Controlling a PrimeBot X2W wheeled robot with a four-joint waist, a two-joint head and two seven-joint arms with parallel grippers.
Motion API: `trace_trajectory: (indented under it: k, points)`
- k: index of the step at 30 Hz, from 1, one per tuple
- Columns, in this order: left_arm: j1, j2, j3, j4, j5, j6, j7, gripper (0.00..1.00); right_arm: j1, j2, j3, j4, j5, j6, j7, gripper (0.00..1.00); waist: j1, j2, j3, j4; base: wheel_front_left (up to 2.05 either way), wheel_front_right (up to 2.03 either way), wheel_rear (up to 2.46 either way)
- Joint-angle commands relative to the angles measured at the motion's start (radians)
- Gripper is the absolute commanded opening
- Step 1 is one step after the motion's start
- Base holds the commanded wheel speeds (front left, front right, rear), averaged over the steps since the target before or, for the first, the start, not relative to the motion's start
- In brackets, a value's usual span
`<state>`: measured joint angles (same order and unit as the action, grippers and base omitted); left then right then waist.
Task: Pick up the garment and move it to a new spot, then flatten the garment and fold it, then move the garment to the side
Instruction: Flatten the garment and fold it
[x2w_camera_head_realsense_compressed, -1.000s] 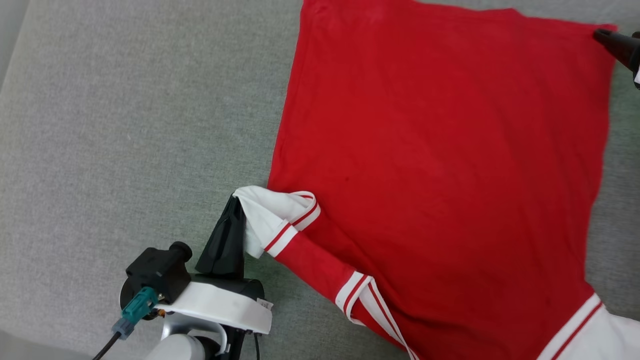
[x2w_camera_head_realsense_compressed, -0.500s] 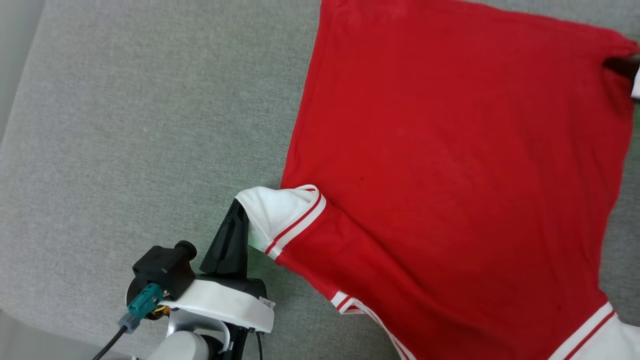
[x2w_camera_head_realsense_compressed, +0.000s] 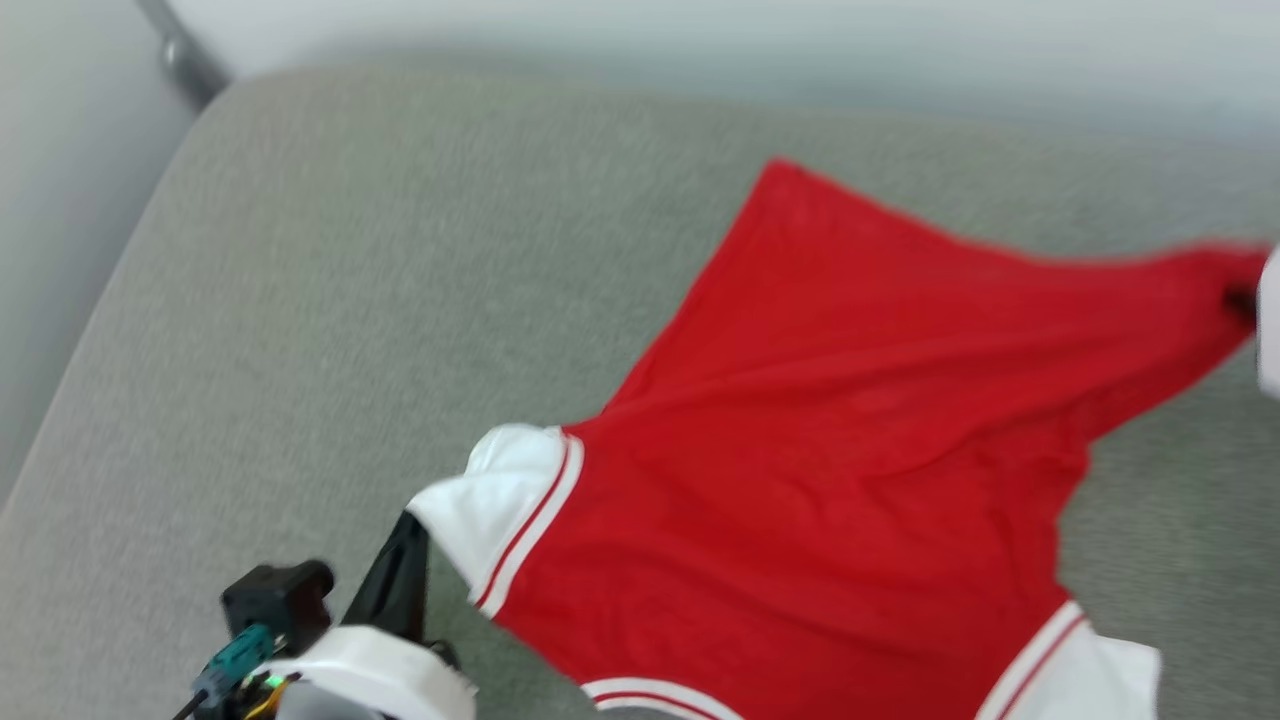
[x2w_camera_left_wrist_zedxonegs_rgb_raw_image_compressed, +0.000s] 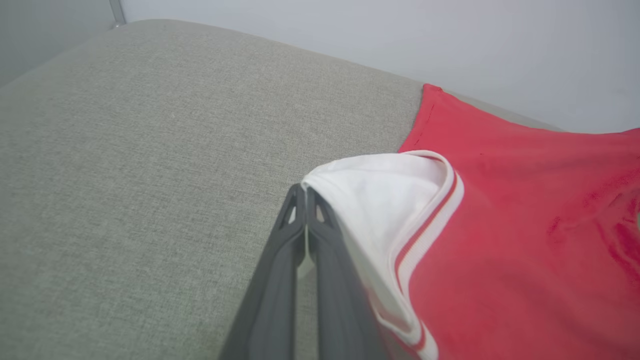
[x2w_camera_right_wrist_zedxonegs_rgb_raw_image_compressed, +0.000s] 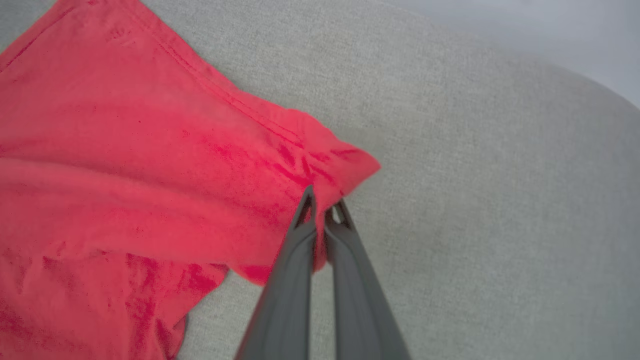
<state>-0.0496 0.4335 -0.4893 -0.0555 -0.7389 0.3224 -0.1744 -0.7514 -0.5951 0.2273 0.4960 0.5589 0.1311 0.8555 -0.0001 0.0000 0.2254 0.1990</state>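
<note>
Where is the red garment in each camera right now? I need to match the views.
Head view: the garment spreads over the centre and right, sleeve at lower left.
Left wrist view: right half; the left gripper pinches its white sleeve at centre.
Right wrist view: left half; the right gripper pinches a red corner at centre.
Shared landmark: the grey cushion underneath.

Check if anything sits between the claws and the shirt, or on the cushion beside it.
Nothing visible. The left claw grips the shirt by its white sleeve, the right claw by a red corner; the cushion beside it looks bare.
</note>
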Motion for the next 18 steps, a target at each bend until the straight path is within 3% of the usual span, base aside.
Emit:
trace_trajectory:
  k: [1, 7, 15, 17, 18]
  points:
    - [0.02, 0.008, 0.008, 0.006, -0.007, 0.006, 0.0, 0.0, 0.049, -0.007, 0.002, -0.004, 0.006, -0.001, 0.003, 0.0, 0.0001, 0.0, -0.101, -0.078, 0.0, 0.0, 0.0]
    - [0.113, 0.038, 0.046, 0.028, -0.056, 0.023, 0.007, 0.0, 0.345, -0.014, -0.043, -0.094, 0.031, -0.001, 0.053, 0.0, 0.0001, 0.0, -0.197, -0.174, 0.0, 0.0, 0.0]
    - [0.173, 0.051, 0.064, 0.061, -0.096, 0.023, 0.015, 0.0, 0.745, 0.095, -0.16, -0.213, 0.031, -0.001, 0.094, 0.02, 0.0001, 0.0, -0.231, -0.268, 0.0, 0.0, 0.0]
    - [0.178, 0.05, 0.066, 0.07, -0.102, 0.022, 0.015, 0.0, 0.813, 0.13, -0.193, -0.236, 0.028, -0.001, 0.097, 0.39, 0.0001, 0.0, -0.232, -0.28, 0.0, 0.0, 0.0]
    - [0.181, 0.049, 0.069, 0.073, -0.107, 0.024, 0.012, 0.0, 0.832, 0.146, -0.202, -0.254, 0.024, -0.001, 0.087, 0.95, 0.0001, 0.0, -0.231, -0.289, 0.0, 0.0, 0.0]
